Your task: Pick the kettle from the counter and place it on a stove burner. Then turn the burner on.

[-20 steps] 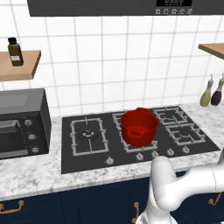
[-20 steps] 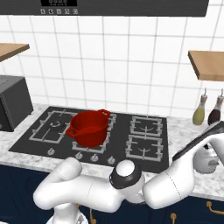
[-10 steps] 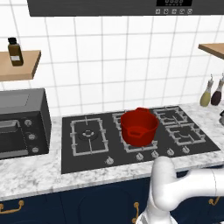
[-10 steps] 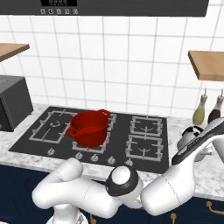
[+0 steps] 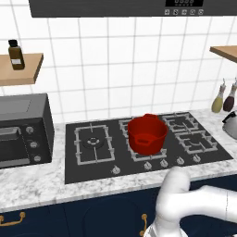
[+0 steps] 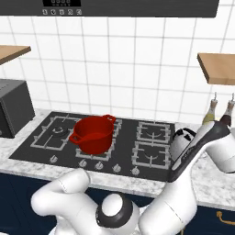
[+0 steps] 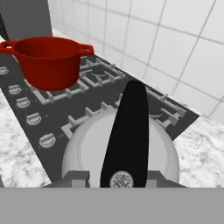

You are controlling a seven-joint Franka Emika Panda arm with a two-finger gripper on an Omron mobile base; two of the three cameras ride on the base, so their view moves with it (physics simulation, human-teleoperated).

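The silvery-grey kettle [image 7: 87, 148] is held in my gripper at the right edge of the black cooktop, and it also shows at the right edge of the left base view [image 5: 230, 124]. Its black upright handle [image 7: 129, 127] rises in the middle of the hand view. My gripper [image 7: 118, 179] is closed on the kettle's handle, one fingertip [image 7: 75, 177] on each side of the handle's base. In the right base view my arm crosses in front of the kettle [image 6: 180, 140]. The large single stove burner [image 5: 95, 143] lies at the cooktop's left end with nothing on it.
A red two-handled pot [image 5: 147, 134] sits on the middle grates. The paired grates [image 6: 151, 144] lie between pot and kettle, and a row of knobs [image 5: 157, 164] runs along the cooktop's front. Two bottles [image 6: 219, 114] stand at the wall behind the kettle. A toaster oven [image 5: 23, 132] stands far left.
My arm has carried the kettle left toward the cooktop. The red pot stands where it was.
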